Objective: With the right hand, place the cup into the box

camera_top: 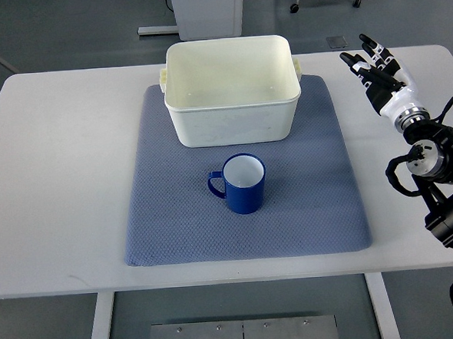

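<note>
**Cup untouched, right hand well off to the side — the risks lie in the approach**

The blue cup stands upright on the blue-grey mat, just in front of the cream box, its handle pointing to the picture's left and its white inside empty. The right hand hovers over the table's far right side, well apart from the cup, fingers extended and a little spread, holding nothing. The left arm does not show.

The step in hand appears to be the reach, and several things could spoil it:

- The handle faces away from the arm's side, so the hand probably has to take the cup by its round wall — a grasp that could slip or twist if the fingers close off-centre.
- A sideways sweep in from the right could knock the cup over or push it along the mat before the fingers close.
- The cup sits close to the box's near wall; a lift that is too low could strike the rim and jar the cup loose.
- The box looks light — though the view cannot confirm it — so a bump might shove it backward on the mat.
</note>
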Action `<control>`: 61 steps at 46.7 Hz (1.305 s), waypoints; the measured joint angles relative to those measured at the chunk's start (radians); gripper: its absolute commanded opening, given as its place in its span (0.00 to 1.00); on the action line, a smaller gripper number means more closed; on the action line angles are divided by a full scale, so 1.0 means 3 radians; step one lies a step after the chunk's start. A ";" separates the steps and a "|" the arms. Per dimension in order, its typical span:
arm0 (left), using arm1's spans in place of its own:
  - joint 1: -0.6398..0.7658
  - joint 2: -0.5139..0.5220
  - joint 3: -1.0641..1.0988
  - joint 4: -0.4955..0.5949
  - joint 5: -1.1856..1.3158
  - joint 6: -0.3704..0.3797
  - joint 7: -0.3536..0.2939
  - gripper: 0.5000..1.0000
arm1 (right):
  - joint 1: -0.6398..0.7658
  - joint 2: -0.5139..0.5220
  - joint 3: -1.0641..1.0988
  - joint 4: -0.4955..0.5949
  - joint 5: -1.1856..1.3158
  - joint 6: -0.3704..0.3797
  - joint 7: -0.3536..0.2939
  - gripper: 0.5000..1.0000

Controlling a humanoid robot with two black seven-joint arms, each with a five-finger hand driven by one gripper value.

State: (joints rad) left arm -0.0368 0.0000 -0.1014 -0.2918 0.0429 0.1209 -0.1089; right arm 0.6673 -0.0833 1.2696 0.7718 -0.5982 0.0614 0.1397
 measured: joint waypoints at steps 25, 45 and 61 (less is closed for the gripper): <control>0.0005 0.0000 -0.0001 0.0001 0.0003 0.0000 0.0000 1.00 | 0.0015 0.0002 -0.0029 0.0000 0.0000 0.0002 0.0000 0.99; 0.0005 0.0000 -0.0002 0.0001 -0.0001 -0.0004 0.0000 1.00 | 0.0015 -0.0008 -0.0032 -0.0005 0.0000 0.0005 0.0010 0.99; 0.0005 0.0000 -0.0002 0.0001 -0.0001 -0.0003 0.0000 1.00 | 0.0005 0.0007 -0.0057 -0.0006 0.0000 0.0005 0.0021 0.99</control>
State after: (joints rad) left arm -0.0352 0.0000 -0.1021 -0.2915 0.0426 0.1199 -0.1089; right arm 0.6689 -0.0813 1.2523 0.7700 -0.5982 0.0631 0.1459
